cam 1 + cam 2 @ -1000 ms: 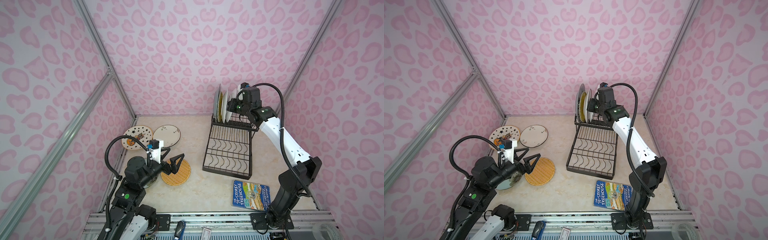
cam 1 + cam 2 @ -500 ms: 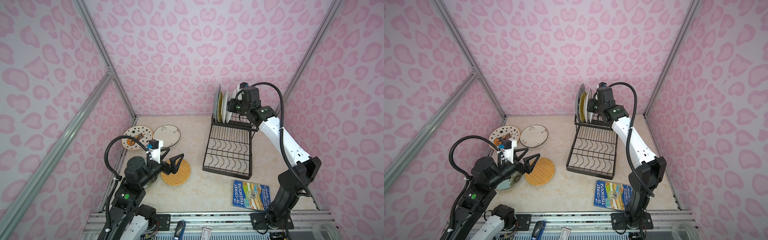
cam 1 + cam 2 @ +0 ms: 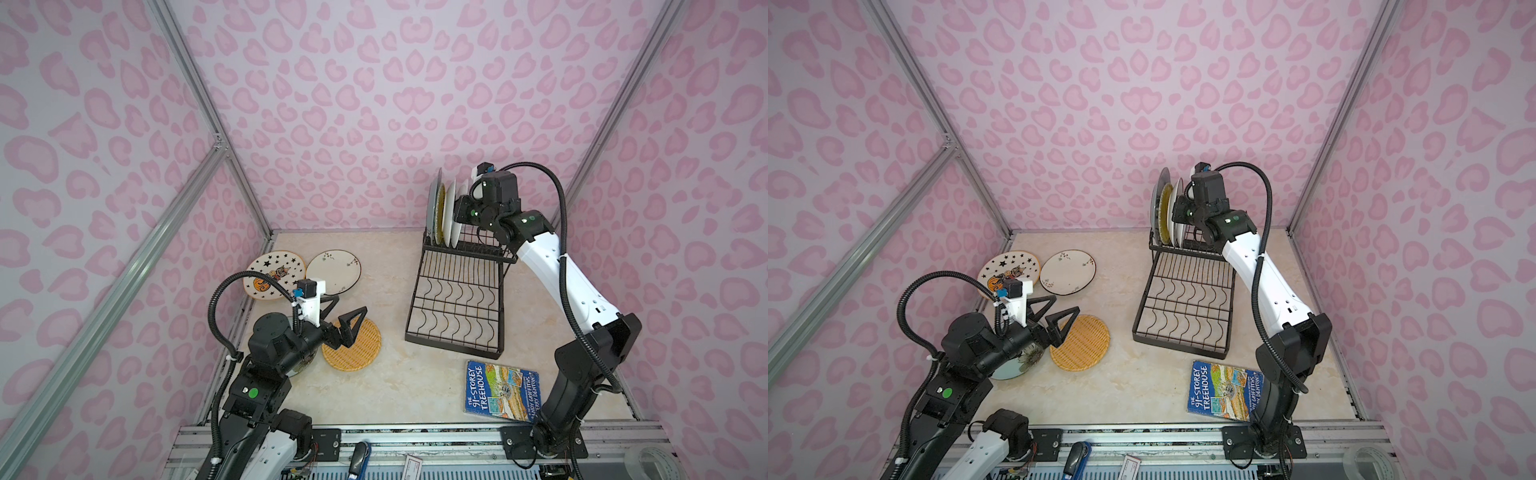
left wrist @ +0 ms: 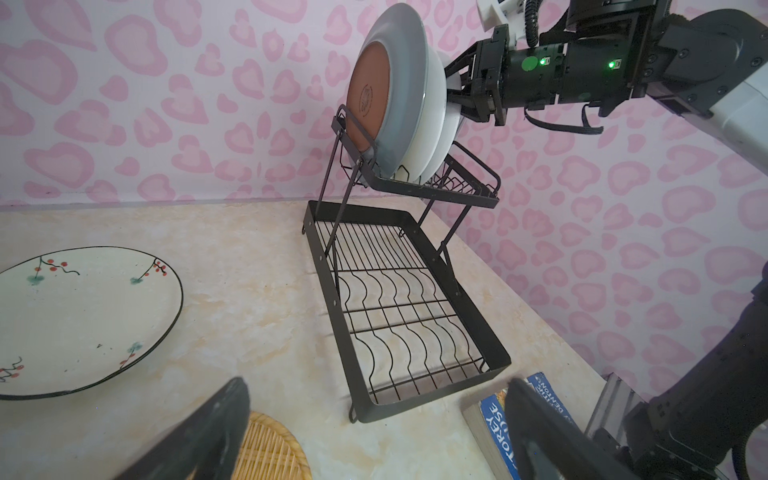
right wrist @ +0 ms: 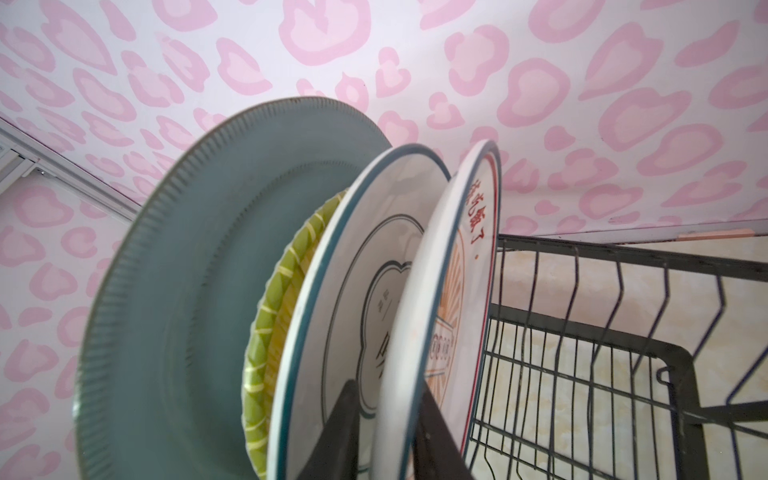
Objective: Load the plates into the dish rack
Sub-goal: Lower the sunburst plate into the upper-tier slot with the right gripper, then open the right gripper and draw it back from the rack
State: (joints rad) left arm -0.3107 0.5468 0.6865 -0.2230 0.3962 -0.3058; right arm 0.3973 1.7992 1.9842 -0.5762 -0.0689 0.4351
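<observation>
right gripper (image 5: 388, 386): raised at the upper basket of the dish rack (image 3: 457, 303); jaws are set slightly apart astride one plate's rim; a sliver of gap is seen at one finger (image 5: 345, 432), so no clamp is shown.
sunburst plate (image 5: 419, 291): white, with orange rays and red characters; stood on edge in the basket, its rim between the right gripper's fingers.
ring plate (image 5: 353, 291): white, blue-edged; slotted upright just beyond the sunburst plate.
yellow woven plate (image 5: 282, 299): slotted next beyond; mostly hidden by its neighbours.
teal-grey plate (image 5: 187, 270): ribbed rim; placed farthest from the right gripper, at the basket's end.
lower tray (image 3: 453, 316): wide, with wavy wires; laid below the right gripper and forearm.
left gripper (image 3: 351, 305): jaws are spread wide and nothing is gripped; held high above the table (image 3: 374, 395).
orange woven plate (image 3: 361, 345): laid flat under the left gripper's fingers.
floral plate (image 3: 1011, 368): pale green; laid flat behind the left gripper, largely covered by that arm, just beside the orange woven plate.
star plate (image 3: 270, 274), sprig plate (image 3: 338, 270): laid flat side by side beyond the left gripper; rims meet, and overlap cannot be told.
book (image 3: 500, 390): blue paperback; laid flat near the right arm's base, just beside the tray's corner.
</observation>
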